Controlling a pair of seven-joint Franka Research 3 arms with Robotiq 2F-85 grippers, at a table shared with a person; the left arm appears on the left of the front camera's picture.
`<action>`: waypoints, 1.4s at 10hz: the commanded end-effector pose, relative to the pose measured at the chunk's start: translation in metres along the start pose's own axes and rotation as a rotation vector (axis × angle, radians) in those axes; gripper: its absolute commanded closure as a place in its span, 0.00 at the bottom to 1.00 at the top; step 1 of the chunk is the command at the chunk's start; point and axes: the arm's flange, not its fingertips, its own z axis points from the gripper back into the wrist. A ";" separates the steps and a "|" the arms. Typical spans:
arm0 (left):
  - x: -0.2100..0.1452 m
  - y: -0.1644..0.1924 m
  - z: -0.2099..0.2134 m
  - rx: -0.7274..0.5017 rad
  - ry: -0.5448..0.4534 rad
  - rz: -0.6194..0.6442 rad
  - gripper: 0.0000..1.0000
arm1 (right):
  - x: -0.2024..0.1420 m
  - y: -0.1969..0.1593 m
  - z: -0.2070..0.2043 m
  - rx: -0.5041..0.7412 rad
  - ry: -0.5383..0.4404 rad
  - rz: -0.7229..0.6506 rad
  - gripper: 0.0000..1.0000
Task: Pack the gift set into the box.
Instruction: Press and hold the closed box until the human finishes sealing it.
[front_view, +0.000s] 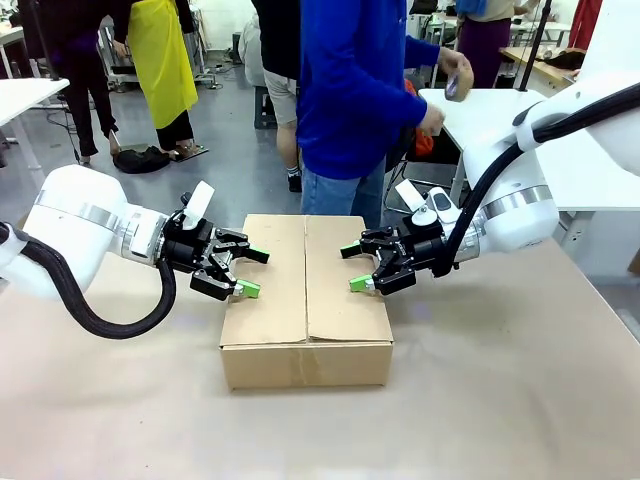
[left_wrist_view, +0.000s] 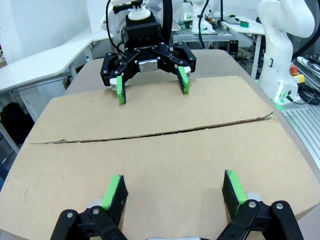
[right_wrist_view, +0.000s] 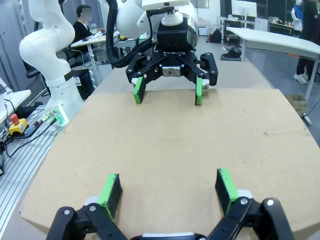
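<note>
Jaws spread wide on my left gripper (front_view: 247, 272) & right gripper (front_view: 358, 268), flanking box (front_view: 305, 300) mid-table, flaps shut. Corrugated card: likely light, stiff, crushable; I'd grip by flap edges.

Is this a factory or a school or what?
Most likely a robot lab or workshop. Two robot arms, the left gripper and right gripper, flank a closed box, another white robot arm stands nearby, and people work at tables.

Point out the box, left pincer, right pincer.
box (front_view: 300, 300): front view, closed top flap.
left pincer (front_view: 255, 272): front view, midway between fingertips.
right pincer (front_view: 354, 268): front view, midway between fingertips.
</note>
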 end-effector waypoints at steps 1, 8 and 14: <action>-0.001 -0.003 0.000 0.003 0.001 -0.014 0.00 | -0.001 0.001 0.000 -0.002 -0.002 -0.005 0.00; -0.001 -0.003 0.000 0.003 0.001 -0.014 0.00 | -0.001 0.001 0.000 -0.002 -0.002 -0.005 0.00; -0.001 -0.003 0.000 0.003 0.001 -0.014 0.00 | -0.001 0.001 0.000 -0.002 -0.002 -0.005 0.00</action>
